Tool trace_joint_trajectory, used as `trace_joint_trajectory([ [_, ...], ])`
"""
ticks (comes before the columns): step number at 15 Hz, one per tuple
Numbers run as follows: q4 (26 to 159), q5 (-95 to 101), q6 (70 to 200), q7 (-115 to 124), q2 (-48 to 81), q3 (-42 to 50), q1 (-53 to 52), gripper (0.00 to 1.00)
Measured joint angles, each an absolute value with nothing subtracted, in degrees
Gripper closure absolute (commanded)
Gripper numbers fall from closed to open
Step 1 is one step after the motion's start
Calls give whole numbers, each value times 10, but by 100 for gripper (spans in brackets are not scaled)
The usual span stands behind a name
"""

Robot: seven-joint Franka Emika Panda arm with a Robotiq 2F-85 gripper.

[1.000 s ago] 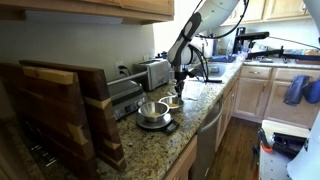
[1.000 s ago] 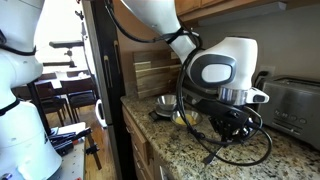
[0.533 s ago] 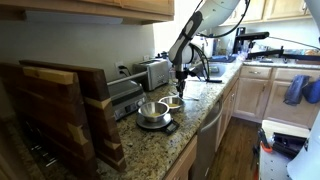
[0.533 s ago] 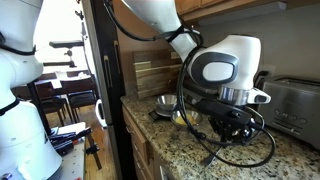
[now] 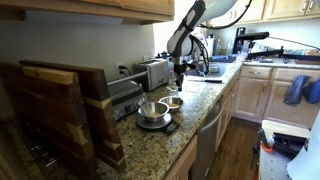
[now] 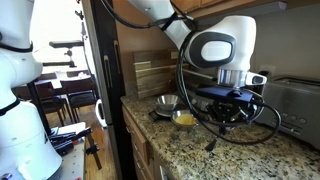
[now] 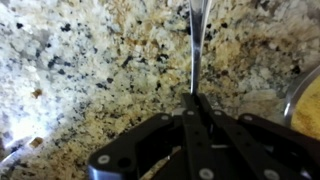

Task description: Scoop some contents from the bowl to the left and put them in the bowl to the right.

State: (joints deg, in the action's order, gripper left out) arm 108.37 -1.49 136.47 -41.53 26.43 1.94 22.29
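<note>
Speckled granite, rough-looking and mottled cream and black, makes up the bench (image 7: 80,70) beneath the claw (image 7: 192,100). The wrist view shows the claw pressed together on the thin handle of a polished metal spoon (image 7: 196,40), which runs straight out ahead of it. The spoon's scoop end is cut off by the frame edge, so I cannot tell whether it is loaded.

The bowl to the left (image 5: 152,109), deep, round-walled mirror steel, sits below the raised claw and farther from it. It rests on a dark flat base (image 5: 155,124). The bowl to the right (image 5: 173,102), shallow with a brownish inside, lies below the claw and nearer it, just beside the first. In an exterior view its inside looks yellow and grainy (image 6: 184,118).

Likely troubles:
- The handle is slim and smooth, so it could twist in the pinch when the scoop meets resistance, and anything on it would spill.
- Loose grains would scatter over the granite and be hard to spot.
- Both bowls are light, slick steel, so a push on a rim could slide or tip 1, the deeper 1 off its base.
</note>
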Motion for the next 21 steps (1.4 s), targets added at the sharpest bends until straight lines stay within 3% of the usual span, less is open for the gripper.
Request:
trace_joint_trajectory([
  [11,1116,142,1191,-381,154,33,129,95],
  [16,1125,181,1080,-369,150,32,84,95],
  [21,1127,181,1052,-369,157,26,67,95],
])
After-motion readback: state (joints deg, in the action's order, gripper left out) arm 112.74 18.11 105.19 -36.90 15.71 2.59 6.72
